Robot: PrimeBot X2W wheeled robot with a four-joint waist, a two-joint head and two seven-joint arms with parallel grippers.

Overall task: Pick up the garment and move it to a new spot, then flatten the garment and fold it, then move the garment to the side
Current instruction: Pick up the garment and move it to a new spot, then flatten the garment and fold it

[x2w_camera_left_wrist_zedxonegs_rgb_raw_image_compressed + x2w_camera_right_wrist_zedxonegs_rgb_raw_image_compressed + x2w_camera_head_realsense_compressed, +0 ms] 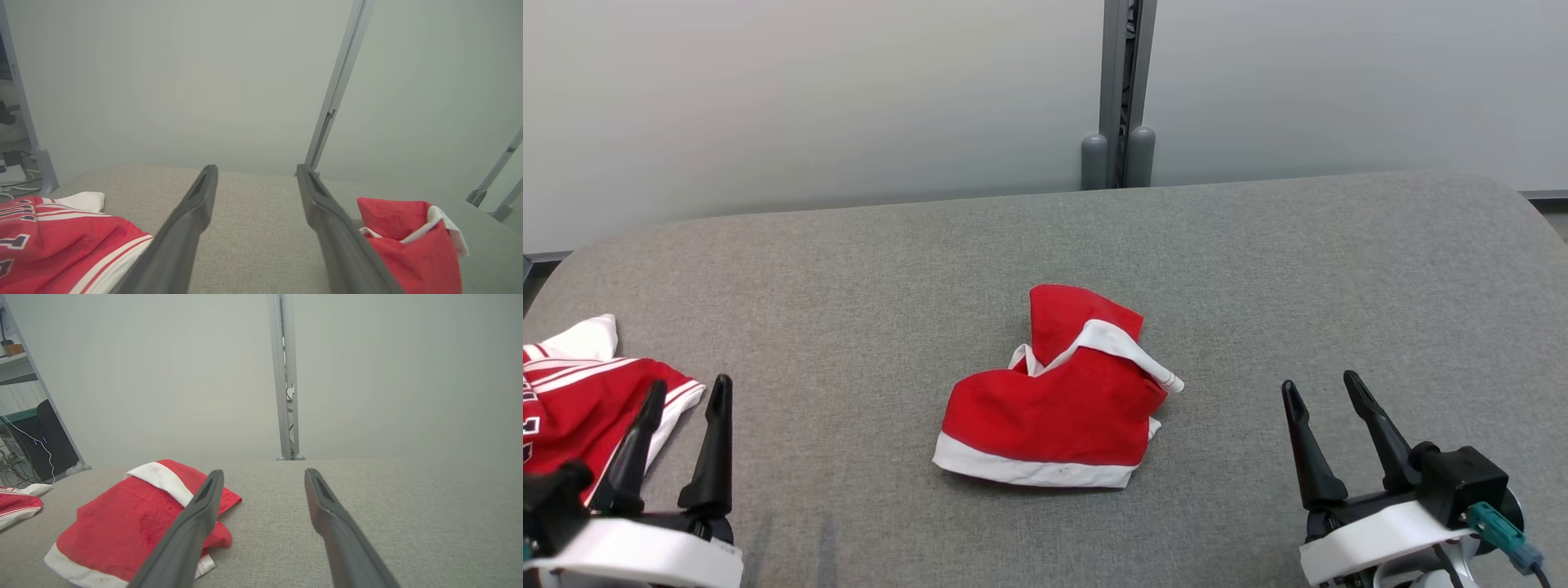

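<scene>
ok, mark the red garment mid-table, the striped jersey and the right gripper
red garment (1054, 412), head view, its red front panel.
striped jersey (572, 404), head view, red cloth below the white stripes.
right gripper (1319, 382), head view, midway between its fingertips.

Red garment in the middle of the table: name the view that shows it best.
The head view: the whole red garment lies unobstructed, white hems clear. The left wrist view cuts it at the bottom edge; in the right wrist view a finger crosses it.

Left gripper (256, 179) fingers spread, empty, over grey table (253, 228). Crumpled red garment (412, 249) beside right finger; striped red jersey (61, 241) by left finger.
</scene>
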